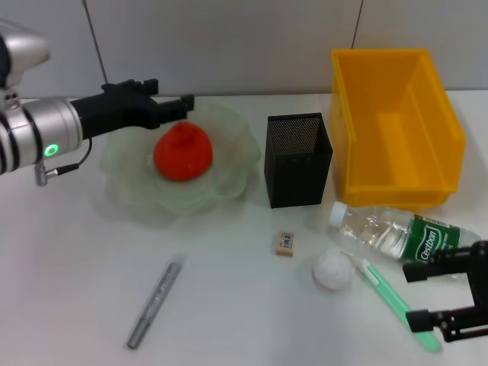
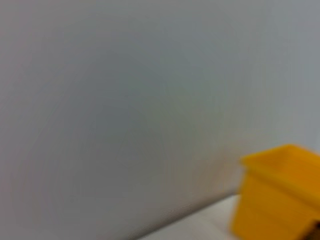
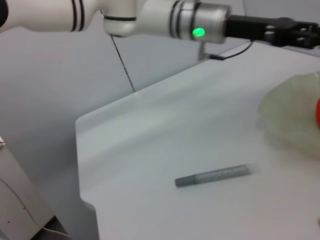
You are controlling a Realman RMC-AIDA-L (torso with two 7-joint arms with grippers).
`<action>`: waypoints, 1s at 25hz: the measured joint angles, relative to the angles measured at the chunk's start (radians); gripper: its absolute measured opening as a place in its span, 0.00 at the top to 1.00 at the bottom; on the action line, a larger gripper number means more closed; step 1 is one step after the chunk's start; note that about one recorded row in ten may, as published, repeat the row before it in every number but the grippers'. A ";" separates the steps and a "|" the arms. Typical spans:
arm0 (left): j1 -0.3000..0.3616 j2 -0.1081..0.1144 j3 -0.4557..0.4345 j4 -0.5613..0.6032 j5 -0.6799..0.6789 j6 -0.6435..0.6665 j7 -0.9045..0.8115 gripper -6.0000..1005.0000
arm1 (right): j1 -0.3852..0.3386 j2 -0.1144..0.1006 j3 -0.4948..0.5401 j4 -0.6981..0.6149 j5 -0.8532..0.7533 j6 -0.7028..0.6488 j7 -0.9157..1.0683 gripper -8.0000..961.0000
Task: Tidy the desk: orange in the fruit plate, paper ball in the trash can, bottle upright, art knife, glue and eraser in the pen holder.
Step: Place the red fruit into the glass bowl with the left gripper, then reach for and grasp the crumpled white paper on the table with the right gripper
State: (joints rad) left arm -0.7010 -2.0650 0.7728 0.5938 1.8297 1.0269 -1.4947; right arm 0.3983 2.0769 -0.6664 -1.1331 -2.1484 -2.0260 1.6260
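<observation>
Left tool (image 1: 177, 107) is held above the far rim of the fruit plate (image 1: 122, 164), fingers parted, gripping nothing. The orange (image 1: 183, 152) sits inside the fruit plate, below and clear of the fingers. The art knife (image 1: 155, 294) lies flat on the surface (image 1: 61, 290), near the front, well apart from the plate. The eraser (image 1: 285, 243) lies flat in front of the pen holder (image 1: 297, 160), which stands upright between the plate and the trash can (image 1: 396, 126). The paper ball (image 1: 332, 270) rests just beside the glue (image 1: 393, 299), which lies flat. The bottle (image 1: 396, 232) lies on its side in front of the trash can. Right tool (image 1: 450, 293) is at the front right corner, over the glue's end, fingers spread apart and holding nothing.
</observation>
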 joint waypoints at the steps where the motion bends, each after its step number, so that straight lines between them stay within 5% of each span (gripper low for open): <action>1: 0.017 0.001 -0.001 0.016 -0.002 0.052 0.001 0.32 | 0.008 0.000 0.000 -0.004 0.000 0.001 0.007 0.25; 8: 0.234 0.003 0.006 0.223 -0.034 0.580 0.057 0.18 | 0.116 -0.005 -0.056 -0.144 -0.022 0.044 0.224 0.26; 13: 0.323 0.016 -0.003 0.236 -0.035 0.755 0.141 0.14 | 0.227 -0.024 -0.185 -0.287 -0.126 0.033 0.430 0.26; 20: 0.403 0.027 -0.009 0.219 -0.033 0.854 0.197 0.14 | 0.420 -0.047 -0.374 -0.315 -0.309 -0.010 0.647 0.27; 25: 0.411 0.022 -0.009 0.181 -0.033 0.862 0.230 0.14 | 0.571 -0.011 -0.474 -0.239 -0.489 -0.011 0.732 0.28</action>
State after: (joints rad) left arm -0.2905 -2.0425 0.7639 0.7751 1.7962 1.8885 -1.2649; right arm 0.9691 2.0658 -1.1405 -1.3721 -2.6374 -2.0366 2.3580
